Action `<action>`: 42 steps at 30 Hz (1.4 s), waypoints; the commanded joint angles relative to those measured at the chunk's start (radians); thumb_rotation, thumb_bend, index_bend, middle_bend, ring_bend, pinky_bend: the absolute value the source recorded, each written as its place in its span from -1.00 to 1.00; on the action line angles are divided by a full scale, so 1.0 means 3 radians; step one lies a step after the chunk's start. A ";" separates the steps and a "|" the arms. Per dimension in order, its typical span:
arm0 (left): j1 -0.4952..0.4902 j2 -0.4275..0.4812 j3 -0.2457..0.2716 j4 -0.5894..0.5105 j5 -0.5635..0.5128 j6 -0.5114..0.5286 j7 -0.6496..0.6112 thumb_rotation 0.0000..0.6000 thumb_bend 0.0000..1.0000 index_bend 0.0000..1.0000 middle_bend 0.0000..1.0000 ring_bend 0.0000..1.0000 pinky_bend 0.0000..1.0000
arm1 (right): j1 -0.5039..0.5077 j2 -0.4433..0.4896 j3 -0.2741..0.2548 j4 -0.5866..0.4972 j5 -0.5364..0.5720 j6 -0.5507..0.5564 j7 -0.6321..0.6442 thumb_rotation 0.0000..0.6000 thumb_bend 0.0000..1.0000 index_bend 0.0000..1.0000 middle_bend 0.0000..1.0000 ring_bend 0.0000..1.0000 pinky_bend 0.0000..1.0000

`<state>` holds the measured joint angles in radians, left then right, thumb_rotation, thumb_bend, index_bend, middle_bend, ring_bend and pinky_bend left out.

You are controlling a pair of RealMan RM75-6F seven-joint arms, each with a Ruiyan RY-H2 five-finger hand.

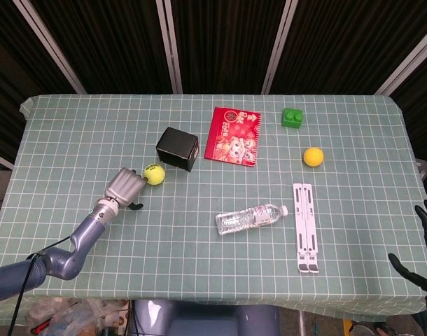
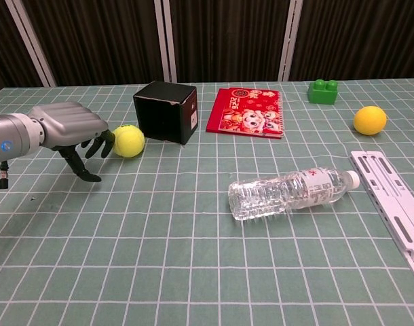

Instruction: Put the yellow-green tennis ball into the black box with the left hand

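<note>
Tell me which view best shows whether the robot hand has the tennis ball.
Chest view: side-on, the left robot hand has fingertips at the tennis ball, not wrapped around it. Head view shows only the ball beside the hand from above.

Red booklet (image 2: 247, 112) with cartoon figures and some gold marks near the top, too small and blurry to read. Small white sticker on the side of the black box (image 2: 165, 111), also too tiny to read. Clear label area on the water bottle (image 2: 288, 192), with no words that can be made out.
</note>
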<state>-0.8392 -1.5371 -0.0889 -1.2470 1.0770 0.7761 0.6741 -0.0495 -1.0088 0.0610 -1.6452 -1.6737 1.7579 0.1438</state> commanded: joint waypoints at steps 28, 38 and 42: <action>-0.0240 -0.0251 0.0027 0.0156 -0.0474 0.0143 0.0596 0.31 -0.69 -0.21 0.02 -0.18 0.11 | -0.0035 0.0013 0.0016 0.0038 -0.0004 0.0077 0.0089 1.00 -0.53 -1.00 -1.00 -1.00 -1.00; -0.0310 -0.0318 0.0033 0.0295 -0.0596 0.0058 0.0600 0.30 -0.69 -0.26 -0.02 -0.19 0.05 | -0.0027 0.0010 0.0010 0.0024 -0.0034 0.0069 0.0066 1.00 -0.53 -1.00 -1.00 -1.00 -1.00; -0.0361 -0.0380 0.0012 0.0310 -0.0607 0.0047 0.0590 0.31 -0.69 -0.28 -0.05 -0.22 0.02 | -0.0031 0.0012 0.0007 0.0021 -0.0050 0.0082 0.0070 1.00 -0.53 -1.00 -1.00 -1.00 -1.00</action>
<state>-0.9453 -1.6487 -0.0842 -1.1554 0.8958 0.7907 0.8515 -0.0586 -1.0054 0.0631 -1.6390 -1.6885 1.7823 0.1647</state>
